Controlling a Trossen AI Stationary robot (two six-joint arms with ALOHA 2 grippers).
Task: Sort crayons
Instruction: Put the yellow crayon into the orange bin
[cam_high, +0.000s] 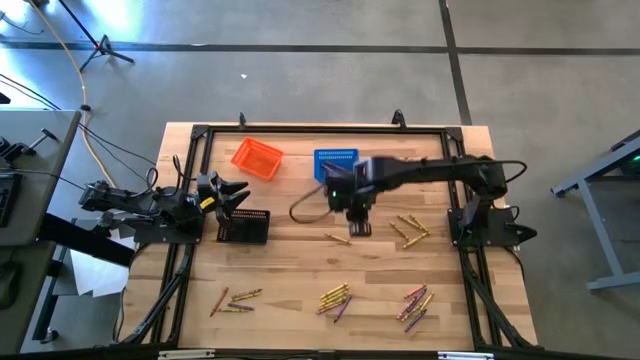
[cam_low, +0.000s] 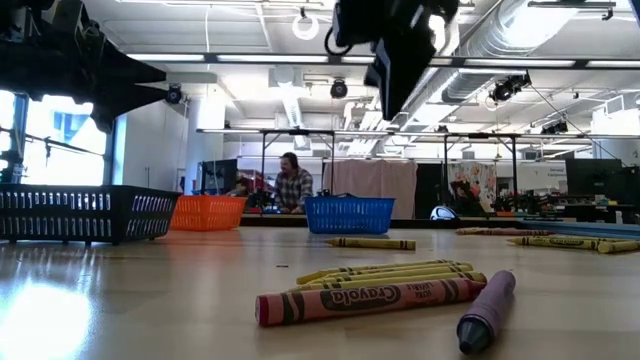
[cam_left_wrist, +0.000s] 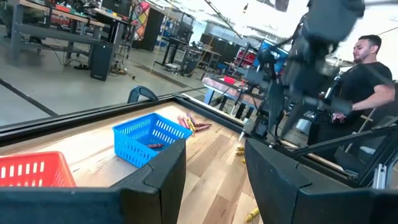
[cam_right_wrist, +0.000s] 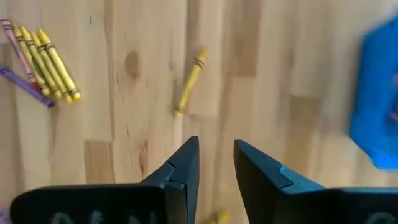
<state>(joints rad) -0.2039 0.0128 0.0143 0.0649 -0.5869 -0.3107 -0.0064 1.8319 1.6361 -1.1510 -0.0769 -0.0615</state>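
Crayons lie in loose groups on the wooden table: one yellow crayon (cam_high: 337, 238) (cam_right_wrist: 189, 83) alone, a yellow cluster (cam_high: 410, 228) to its right, and three mixed groups (cam_high: 335, 298) along the near edge. My right gripper (cam_high: 358, 226) (cam_right_wrist: 216, 155) hangs open above the table, pointing down, just past the single yellow crayon and near the blue basket (cam_high: 336, 160). Nothing is between its fingers. My left gripper (cam_high: 235, 190) (cam_left_wrist: 214, 158) waits open at the left, above the black basket (cam_high: 244, 226).
An orange basket (cam_high: 256, 158) stands at the far left of the blue one, which holds a crayon (cam_left_wrist: 155, 145). Red, yellow and purple crayons (cam_low: 370, 298) lie close to the low camera. A black frame (cam_high: 300, 130) rims the table. A person (cam_left_wrist: 367, 68) stands beyond it.
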